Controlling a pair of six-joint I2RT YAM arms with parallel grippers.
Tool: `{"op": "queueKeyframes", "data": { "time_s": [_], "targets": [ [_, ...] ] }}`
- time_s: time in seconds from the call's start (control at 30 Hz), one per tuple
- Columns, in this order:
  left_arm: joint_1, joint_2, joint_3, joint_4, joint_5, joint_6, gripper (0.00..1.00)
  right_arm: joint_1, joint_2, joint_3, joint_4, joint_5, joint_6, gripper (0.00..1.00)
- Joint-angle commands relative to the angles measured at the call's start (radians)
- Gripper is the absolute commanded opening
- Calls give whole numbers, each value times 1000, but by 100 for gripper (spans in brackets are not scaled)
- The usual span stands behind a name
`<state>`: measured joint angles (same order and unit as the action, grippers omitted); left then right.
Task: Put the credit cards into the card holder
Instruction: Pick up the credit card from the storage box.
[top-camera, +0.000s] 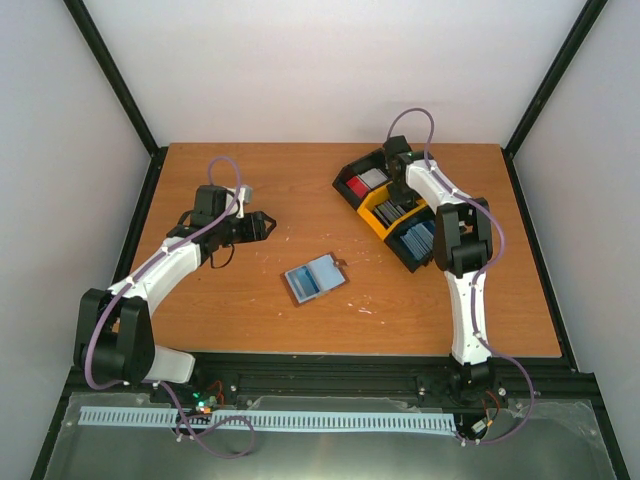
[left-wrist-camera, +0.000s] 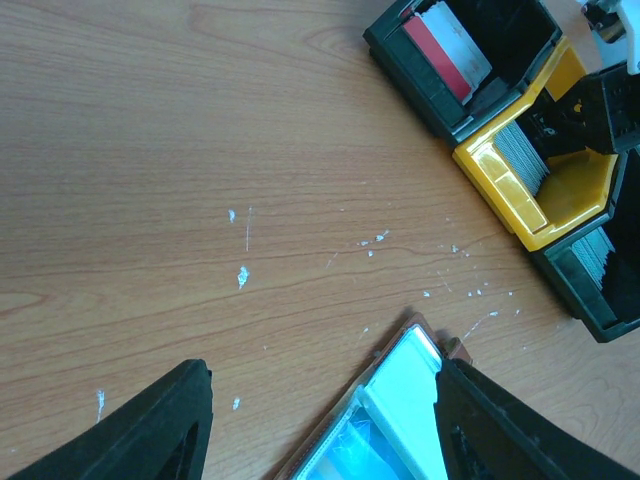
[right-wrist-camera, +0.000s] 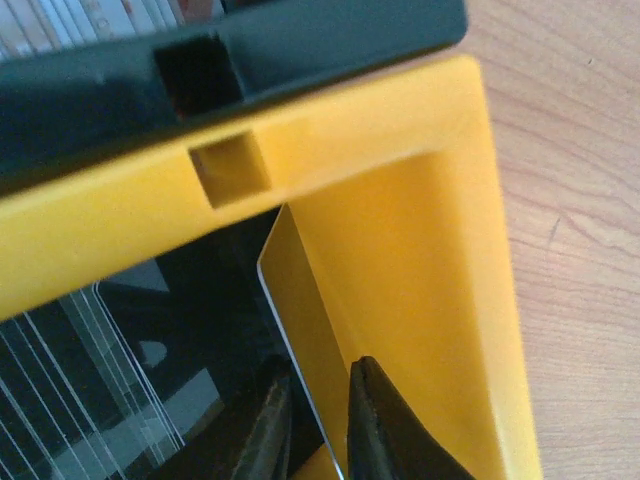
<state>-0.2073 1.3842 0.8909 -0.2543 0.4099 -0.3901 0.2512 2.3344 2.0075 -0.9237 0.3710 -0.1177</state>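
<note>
My right gripper (right-wrist-camera: 320, 375) at a card (right-wrist-camera: 300, 320), left gripper (top-camera: 268, 225) spread
Only R wrist cam shows it: fingers straddle the card in yellow bin (right-wrist-camera: 420, 250), pinch can't tell. Top cam: card holder (top-camera: 315, 278) lies open, frame centre.

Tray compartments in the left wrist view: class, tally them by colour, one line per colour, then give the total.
Black compartments: 2
Yellow compartment: 1
Total: 3
</note>
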Motion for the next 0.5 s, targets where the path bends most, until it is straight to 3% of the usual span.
{"op": "queueKeyframes", "data": {
  "time_s": [0.0, 0.17, 0.27, 0.47],
  "targets": [
    [9, -11, 23, 22, -11, 10, 62, -7, 2, -23, 8, 23, -21, 17],
    [9, -9, 26, 23, -12, 11, 62, -7, 8, -38, 19, 35, -40, 16],
    [9, -13, 33, 22, -11, 8, 63, -6, 6, -29, 18, 10, -54, 4],
    [9, -31, 50, 32, 26, 15, 68, 14, -110, -24, 11, -33, -51, 3]
  ]
}}
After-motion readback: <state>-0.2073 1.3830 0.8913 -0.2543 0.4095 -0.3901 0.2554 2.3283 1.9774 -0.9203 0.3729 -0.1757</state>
